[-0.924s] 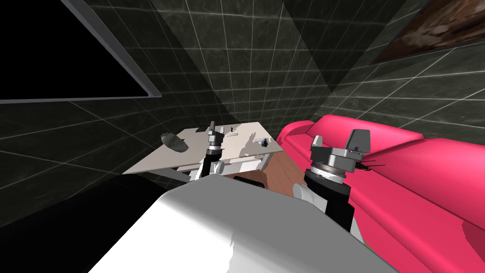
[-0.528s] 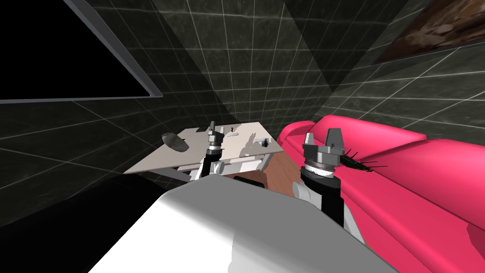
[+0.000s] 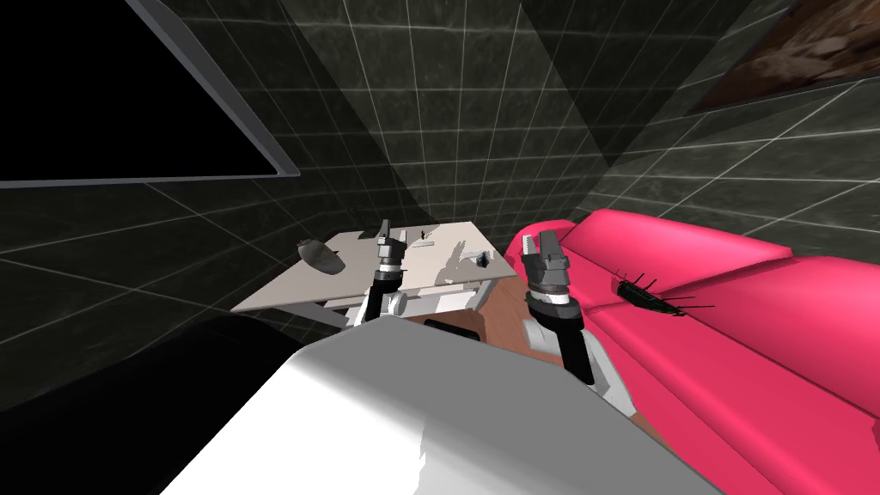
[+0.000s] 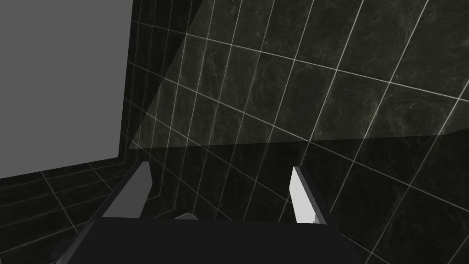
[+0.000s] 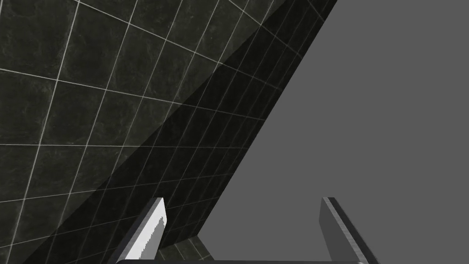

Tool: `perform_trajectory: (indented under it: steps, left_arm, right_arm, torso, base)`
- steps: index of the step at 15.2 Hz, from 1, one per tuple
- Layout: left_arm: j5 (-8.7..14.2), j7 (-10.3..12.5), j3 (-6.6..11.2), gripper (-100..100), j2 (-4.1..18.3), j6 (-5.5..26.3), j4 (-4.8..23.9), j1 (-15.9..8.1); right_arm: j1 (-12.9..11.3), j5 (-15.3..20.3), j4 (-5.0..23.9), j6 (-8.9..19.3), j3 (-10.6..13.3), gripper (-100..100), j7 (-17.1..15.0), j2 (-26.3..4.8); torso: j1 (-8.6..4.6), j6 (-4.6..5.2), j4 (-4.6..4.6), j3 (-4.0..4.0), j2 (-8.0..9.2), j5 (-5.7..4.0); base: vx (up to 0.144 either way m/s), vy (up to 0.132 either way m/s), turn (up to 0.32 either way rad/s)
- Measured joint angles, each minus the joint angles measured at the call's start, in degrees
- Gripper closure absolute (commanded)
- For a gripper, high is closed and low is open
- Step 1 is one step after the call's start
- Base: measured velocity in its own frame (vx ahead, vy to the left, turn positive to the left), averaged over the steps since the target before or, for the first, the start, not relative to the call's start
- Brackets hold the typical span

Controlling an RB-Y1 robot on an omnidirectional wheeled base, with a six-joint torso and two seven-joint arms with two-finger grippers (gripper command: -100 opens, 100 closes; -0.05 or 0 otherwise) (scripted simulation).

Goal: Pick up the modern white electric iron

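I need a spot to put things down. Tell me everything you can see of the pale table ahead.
The table has a thin, flat, off-white rectangular top on a light frame. It stands level by the dark tiled walls, with its right end near the pink sofa. On it lie a dark grey rounded lump toward the left, a small white and dark object toward the right, and a thin pale strip farther back. The left tool, open, points up in front of it.
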Motion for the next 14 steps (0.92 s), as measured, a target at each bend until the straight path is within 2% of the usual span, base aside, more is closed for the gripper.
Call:
perform_trajectory:
  steps: [6,12,14]
  left_arm:
    - [0.00,0.00,0.00,0,0.00,0.00,0.00,0.00]
    - [0.00,0.00,0.00,0,0.00,0.00,0.00,0.00]
    - [0.00,0.00,0.00,0,0.00,0.00,0.00,0.00]
  right_arm:
    - [-7.11,7.03,5.48,-2.65,5.47,-100,-1.79,-5.19]
    - [-14.18,14.53,11.78,-6.80,11.06,-100,-4.13,-10.58]
    - [-16.06,16.74,12.47,-7.01,12.48,-100,-4.86,-11.91]
  torso:
    - [0.02,0.00,0.00,-0.01,-0.01,0.00]
    - [0.02,0.00,0.00,-0.01,-0.01,0.00]
    - [0.02,0.00,0.00,0.00,0.00,0.00]
  base:
    - [0.007,0.006,0.038]
    - [0.007,0.006,0.037]
    - [0.007,0.006,0.041]
